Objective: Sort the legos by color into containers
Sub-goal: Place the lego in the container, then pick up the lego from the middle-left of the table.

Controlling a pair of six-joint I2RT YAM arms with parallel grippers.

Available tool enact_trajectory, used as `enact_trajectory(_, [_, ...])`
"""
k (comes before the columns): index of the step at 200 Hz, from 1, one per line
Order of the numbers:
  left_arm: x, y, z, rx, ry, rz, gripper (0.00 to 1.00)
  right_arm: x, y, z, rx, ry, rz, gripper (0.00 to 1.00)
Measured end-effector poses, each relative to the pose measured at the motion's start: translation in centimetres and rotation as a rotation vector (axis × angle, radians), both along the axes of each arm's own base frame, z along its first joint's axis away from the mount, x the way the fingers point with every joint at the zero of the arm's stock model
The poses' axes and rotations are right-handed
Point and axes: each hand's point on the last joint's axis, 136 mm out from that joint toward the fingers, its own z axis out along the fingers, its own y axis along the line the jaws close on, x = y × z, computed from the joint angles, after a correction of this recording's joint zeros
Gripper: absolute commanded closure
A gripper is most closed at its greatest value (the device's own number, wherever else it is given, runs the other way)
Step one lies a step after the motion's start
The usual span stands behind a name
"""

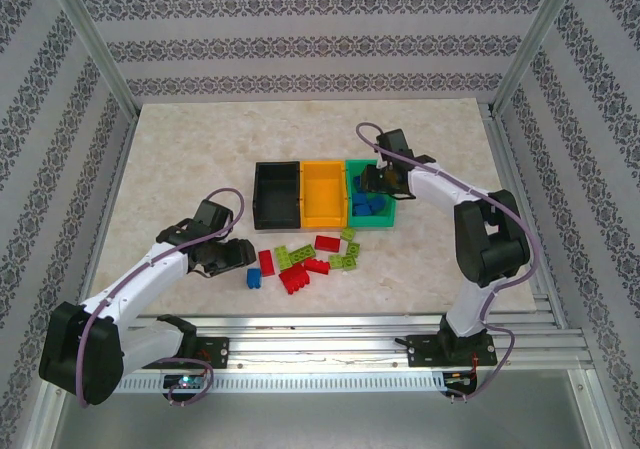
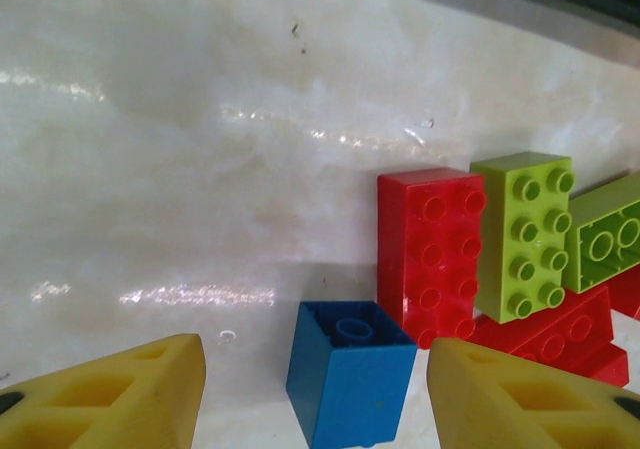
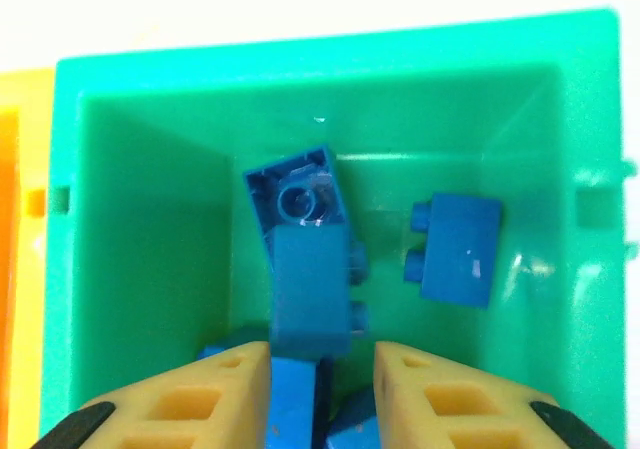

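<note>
The left gripper (image 1: 240, 257) hung low over the marbled table (image 1: 180, 159), at the left edge of the loose legos (image 1: 312, 257). Seen from its wrist, the jaws stood wide open, a yellow fingertip (image 2: 115, 399) on either side of a small blue brick (image 2: 350, 374), with bare table showing in both gaps. They held nothing. The frame cut off that brick's near end. Just beyond it a red brick (image 2: 430, 254) lay flat beside a lime brick (image 2: 525, 234). More lime and red pieces ran off the right edge, too cropped to count.

The right gripper (image 1: 378, 181) was over the green bin (image 1: 370, 222), the rightmost in a row with the orange bin (image 1: 322, 194) and the black bin (image 1: 278, 194). Its jaws were only narrowly apart, with blue plastic in the gap. A tilted blue brick (image 3: 310, 289) leaned just ahead of the fingertips, hollow side up. I couldn't tell whether the pads pinched it or the piece beneath. A second blue brick (image 3: 455, 249) lay apart to its right on the bin floor. From above, the arm hid part of that bin's contents.
</note>
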Motion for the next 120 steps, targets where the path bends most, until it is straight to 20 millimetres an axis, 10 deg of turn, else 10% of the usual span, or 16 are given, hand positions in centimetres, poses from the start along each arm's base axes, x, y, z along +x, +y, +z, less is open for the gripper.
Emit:
enact_trajectory(69, [-0.8,-0.8,-0.6,-0.037,0.06,-0.018,0.4,0.8,0.2,0.9,0.017,-0.033,0.02,0.53])
enact_trajectory(120, [-2.1,-1.6,-0.7,-0.044,0.108,-0.055,0.41,-2.1,0.1,1.7,0.045,-0.056,0.041,0.52])
